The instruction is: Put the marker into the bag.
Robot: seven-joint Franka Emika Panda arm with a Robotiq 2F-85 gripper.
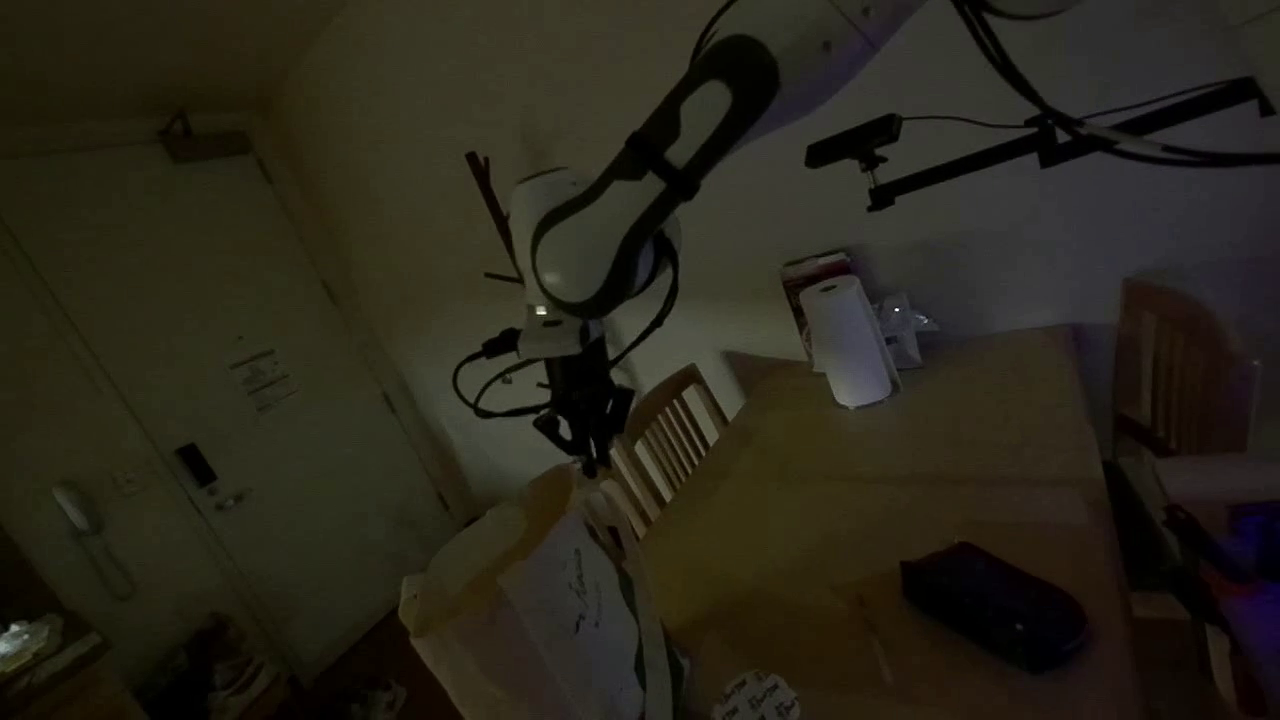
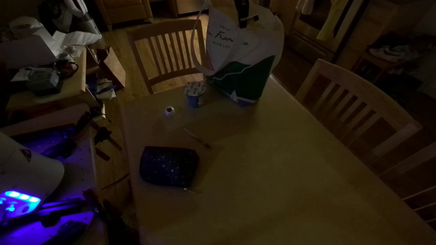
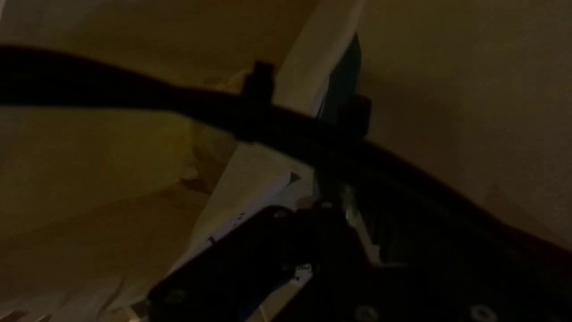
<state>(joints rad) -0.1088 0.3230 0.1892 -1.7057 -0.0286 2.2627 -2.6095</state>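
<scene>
There's the marker point(image 2: 197, 138), a slim pale stick with a darker end, lying flat on the table point(image 2: 289, 177)! Near it, but apart, sits the pouch point(image 2: 168, 166), dark and flecked with pale dots, a zip tag point(image 2: 189, 191) showing at one corner. On the marker's other side stands a tub point(image 2: 195, 96) with a printed lid, and close by the tub a small white thing point(image 2: 169, 111) with a dark spot, too tiny for me to name. Now the big one: the shopping bag point(image 2: 245, 75), upright at the table's edge, script across its white face, green hills and a little sailboat below. And right at its rim, pointing down, hangs the gripper point(image 1: 592, 464)! Whether the two touch, I can't make out. The wrist view has the bag's edge slanting underneath, a thick dark cable point(image 3: 290, 134) cutting across. Are the fingers point(image 2: 242, 20) spread or together? Nearly together, but it's far too murky, and I can't tell whether they have hold of anything. Above, the white arm point(image 1: 585, 250) is bent downward. Farther along the table stands a paper towel roll point(image 1: 850, 345), a box point(image 1: 818, 268) and some clear plastic point(image 1: 903, 335) behind. Wooden chairs point(image 2: 163, 30) stand round the table, a pale door point(image 1: 200, 300) shows through the gloom, and blue lights point(image 2: 24, 196) glow on the robot's base point(image 2: 27, 166).
</scene>
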